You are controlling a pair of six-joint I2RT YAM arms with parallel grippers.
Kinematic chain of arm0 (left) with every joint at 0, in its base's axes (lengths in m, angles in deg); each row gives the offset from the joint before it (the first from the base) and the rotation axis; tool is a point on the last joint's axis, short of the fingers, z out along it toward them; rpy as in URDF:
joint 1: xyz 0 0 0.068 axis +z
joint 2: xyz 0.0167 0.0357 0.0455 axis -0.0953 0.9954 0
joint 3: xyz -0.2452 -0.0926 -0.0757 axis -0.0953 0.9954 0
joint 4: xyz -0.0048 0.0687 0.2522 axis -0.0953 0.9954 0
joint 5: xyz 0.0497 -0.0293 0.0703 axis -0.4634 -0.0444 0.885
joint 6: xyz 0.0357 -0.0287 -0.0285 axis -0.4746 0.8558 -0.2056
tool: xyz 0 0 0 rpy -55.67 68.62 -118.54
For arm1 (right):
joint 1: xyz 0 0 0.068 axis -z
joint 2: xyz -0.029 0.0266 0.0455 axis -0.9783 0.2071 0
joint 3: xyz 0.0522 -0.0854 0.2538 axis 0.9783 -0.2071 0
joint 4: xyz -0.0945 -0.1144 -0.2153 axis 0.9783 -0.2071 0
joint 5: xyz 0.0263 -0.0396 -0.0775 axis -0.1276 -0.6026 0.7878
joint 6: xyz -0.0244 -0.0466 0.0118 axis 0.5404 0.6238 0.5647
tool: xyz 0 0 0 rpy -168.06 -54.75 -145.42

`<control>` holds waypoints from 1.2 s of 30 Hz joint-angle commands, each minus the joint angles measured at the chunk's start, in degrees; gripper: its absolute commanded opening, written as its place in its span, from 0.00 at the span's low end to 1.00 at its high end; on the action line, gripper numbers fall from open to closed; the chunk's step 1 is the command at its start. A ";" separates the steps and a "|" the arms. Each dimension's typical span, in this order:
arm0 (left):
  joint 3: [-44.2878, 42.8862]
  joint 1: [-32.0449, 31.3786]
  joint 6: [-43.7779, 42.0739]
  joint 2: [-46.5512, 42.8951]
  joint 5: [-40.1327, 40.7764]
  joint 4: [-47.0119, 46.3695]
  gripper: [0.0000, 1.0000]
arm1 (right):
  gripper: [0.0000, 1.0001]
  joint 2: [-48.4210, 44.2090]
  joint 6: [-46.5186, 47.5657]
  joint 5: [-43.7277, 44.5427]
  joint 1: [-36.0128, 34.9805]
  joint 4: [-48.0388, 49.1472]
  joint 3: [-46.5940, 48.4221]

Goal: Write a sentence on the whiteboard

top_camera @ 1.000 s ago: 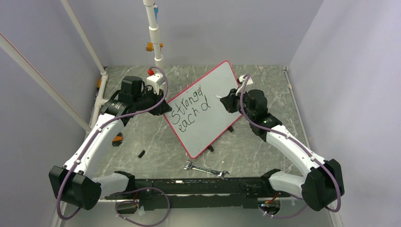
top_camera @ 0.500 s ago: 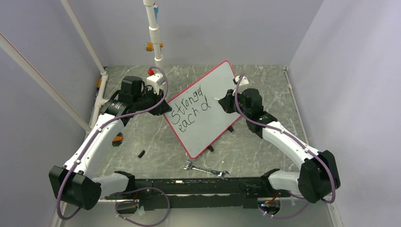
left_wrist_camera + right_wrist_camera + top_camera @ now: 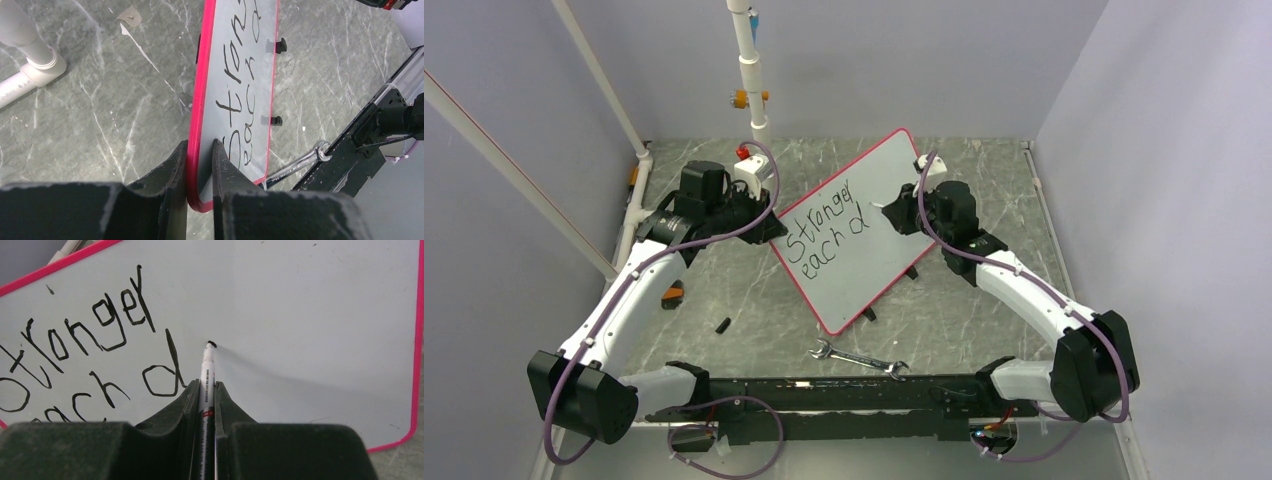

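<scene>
The whiteboard (image 3: 879, 180) with its red-pink rim is propped tilted at mid-table. On it, the sentence (image 3: 819, 225) reads "Stronger" over "each d" in black. My left gripper (image 3: 769, 228) is shut on the board's left corner; in the left wrist view its fingers (image 3: 200, 145) pinch the rim of the whiteboard (image 3: 250, 75). My right gripper (image 3: 894, 215) is shut on a white marker (image 3: 207, 370), fingers (image 3: 205, 385) on either side of its barrel. The black tip sits at the board (image 3: 310, 315), just right of the "d" in the sentence (image 3: 100, 325).
A steel wrench (image 3: 859, 358) lies near the front rail (image 3: 844, 395). A small black cap (image 3: 722, 324) and an orange-black item (image 3: 672, 295) lie at the left. A white pipe (image 3: 749, 70) stands at the back. The board's black feet (image 3: 912, 272) stick out below it.
My right arm has moved slightly left and down, keeping the marker tip over the board just right of the "d". The left arm and the board have not moved.
</scene>
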 commanded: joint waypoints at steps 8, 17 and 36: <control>-0.39 0.47 -6.24 -0.67 7.87 -1.95 0.00 | 0.00 0.77 -0.73 -5.82 0.04 2.16 2.23; -0.45 0.42 -6.26 -0.59 8.07 -1.96 0.00 | 0.00 -0.28 -0.82 -7.53 -0.16 1.21 0.02; -0.38 0.42 -6.24 -0.55 8.08 -2.04 0.00 | 0.00 -2.40 0.50 -2.52 -0.23 -2.74 -2.20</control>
